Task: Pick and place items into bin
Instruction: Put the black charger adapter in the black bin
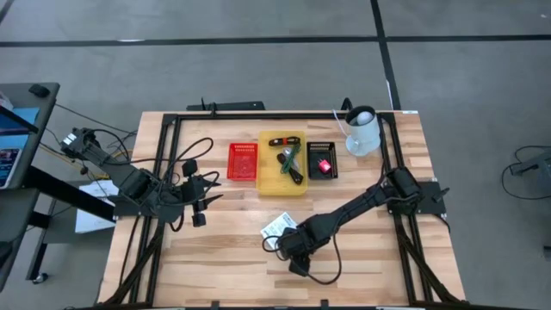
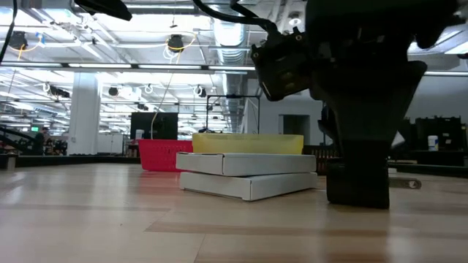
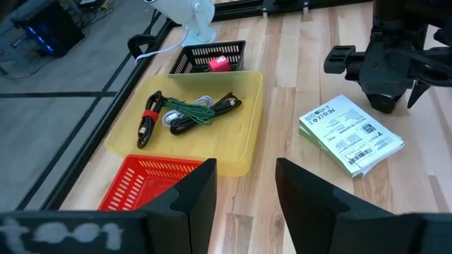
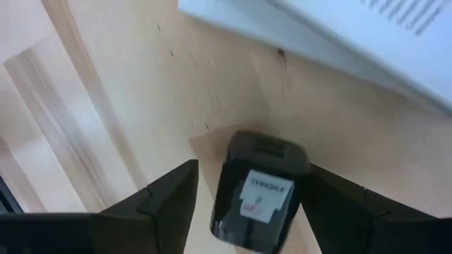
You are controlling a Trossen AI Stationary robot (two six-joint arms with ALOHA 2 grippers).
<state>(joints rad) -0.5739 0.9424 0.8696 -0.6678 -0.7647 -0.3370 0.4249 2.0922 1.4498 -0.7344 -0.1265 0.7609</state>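
Observation:
My right gripper (image 4: 253, 176) points down at the table near its front middle (image 1: 297, 258), open. Its fingers stand on either side of a small black block with a white label (image 4: 258, 194) that lies on the wood; I see no plain touch. Beside it lie two stacked white printed packets (image 1: 277, 226) (image 3: 351, 134), flat on the table. The yellow bin (image 1: 283, 185) holds dark and green cables (image 3: 187, 113). A pink-red piece (image 3: 217, 63) lies in the black basket (image 1: 322, 148). My left gripper (image 3: 245, 187) hangs open and empty over the table's left side (image 1: 202, 207).
A red basket (image 1: 243, 161) stands left of the yellow bin. A white object (image 1: 362, 131) stands at the far right corner. Black frame rails (image 1: 164, 164) run along the table's left, far and right sides. Bare wood lies along the near edge.

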